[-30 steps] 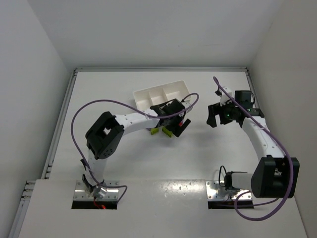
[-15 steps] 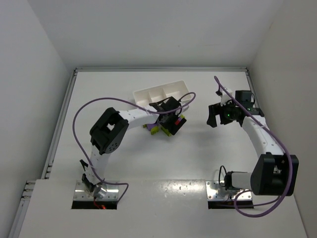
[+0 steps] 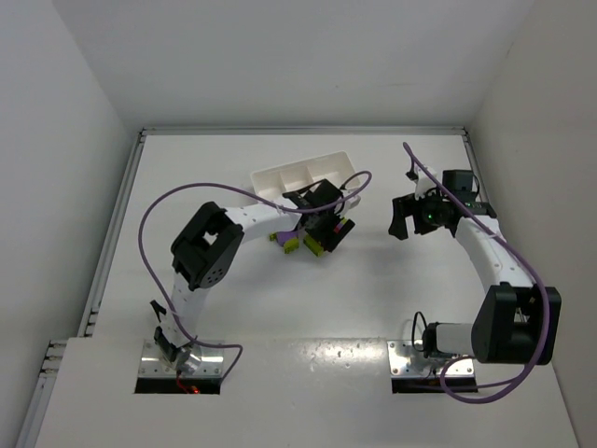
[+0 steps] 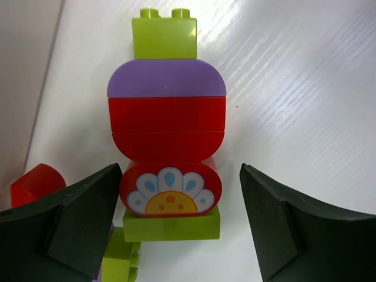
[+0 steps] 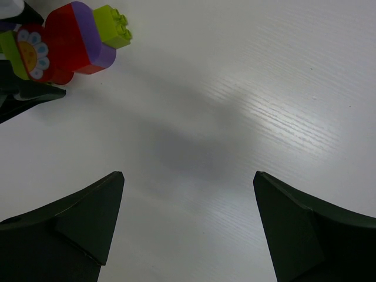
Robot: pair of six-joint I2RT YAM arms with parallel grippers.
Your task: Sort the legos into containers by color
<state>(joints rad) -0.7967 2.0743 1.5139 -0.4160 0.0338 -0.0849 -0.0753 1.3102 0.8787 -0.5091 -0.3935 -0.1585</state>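
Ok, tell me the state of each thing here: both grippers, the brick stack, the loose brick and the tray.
Left gripper: jaws open around the brick stack, not closed on it.
Right gripper: jaws open, nothing between them.
Tray: upright, no bricks visible inside.
Brick stack: joined together, lying flat on the table, outside the tray.
Red brick: loose on the table beside the stack.
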